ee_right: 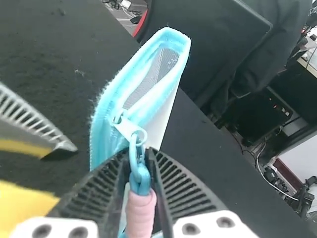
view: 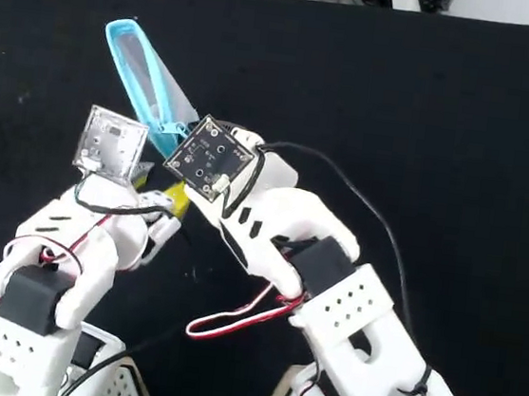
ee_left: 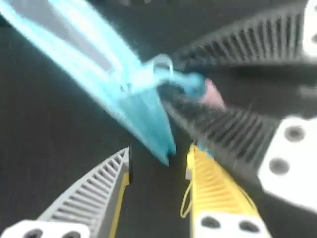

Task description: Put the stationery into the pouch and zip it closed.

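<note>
Since the pouch is thin mesh with a fabric edge, I'd rate it light and floppy. It hangs above the black table just ahead of both arms, with its narrow end toward them, and I expect it to swing or buckle rather than resist a pull. The right gripper is pinched on the zipper pull, the blue tab with the pink end. That puts it right behind the slider, which sits at the pouch's near end. The left gripper has its jaws spread, straddling the near corner of the pouch and not clamped. I can't tell whether either finger touches the fabric. The tab is small and probably slick, so I'd hold it flat between the pads and pull straight along the track; any twist and it likely slips out. With nothing anchoring the pouch, the whole thing would probably drag along with the slider. The best counter-hold is the stitched corner seam beside the zip, which is stiffer than the mesh and won't stretch. I can't tell through the mesh what's inside, so I'm not assuming any weight holds it down.
</note>
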Robot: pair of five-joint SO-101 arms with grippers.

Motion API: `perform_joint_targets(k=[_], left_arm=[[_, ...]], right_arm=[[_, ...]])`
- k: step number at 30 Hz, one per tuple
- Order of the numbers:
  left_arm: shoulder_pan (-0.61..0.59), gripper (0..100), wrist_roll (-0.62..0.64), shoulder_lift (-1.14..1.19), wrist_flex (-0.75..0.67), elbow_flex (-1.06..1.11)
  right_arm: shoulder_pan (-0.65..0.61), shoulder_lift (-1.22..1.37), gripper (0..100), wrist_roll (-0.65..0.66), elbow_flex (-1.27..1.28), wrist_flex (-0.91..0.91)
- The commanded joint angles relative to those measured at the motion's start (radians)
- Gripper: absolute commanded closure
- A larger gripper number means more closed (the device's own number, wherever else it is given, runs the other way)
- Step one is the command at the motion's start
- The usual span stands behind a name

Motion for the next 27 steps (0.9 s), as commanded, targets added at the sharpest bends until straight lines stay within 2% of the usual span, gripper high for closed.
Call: perform_joint_targets(k=[1,8,15,20,22,26,27], left_arm=[[0.015,81,0.002,-0.009,-0.11,0.027],[0.012,81,0.002,-0.005,-0.253,0.13],[-0.11,81,0.002,-0.008,-0.364,0.199],[-0.116,82,0.008,-0.009,-0.39,0.202],[-0.116,85,0.006,-0.009,-0.388,0.197],[-0.116,98,0.003,-0.009,-0.368,0.194],[-0.116,97,0.003,-0.009,-0.347,0.183]], right_arm=[[0.0,-0.019,98.8,-0.002,-0.005,-0.002],[0.005,-0.019,98.8,-0.002,-0.005,0.003],[0.003,-0.019,98.8,-0.002,-0.004,0.003],[0.003,-0.019,98.8,-0.003,-0.004,-0.002],[0.003,-0.021,98.8,-0.006,-0.004,0.0],[0.003,-0.021,98.8,-0.008,-0.004,0.003],[0.003,-0.021,98.8,-0.008,-0.004,0.003]])
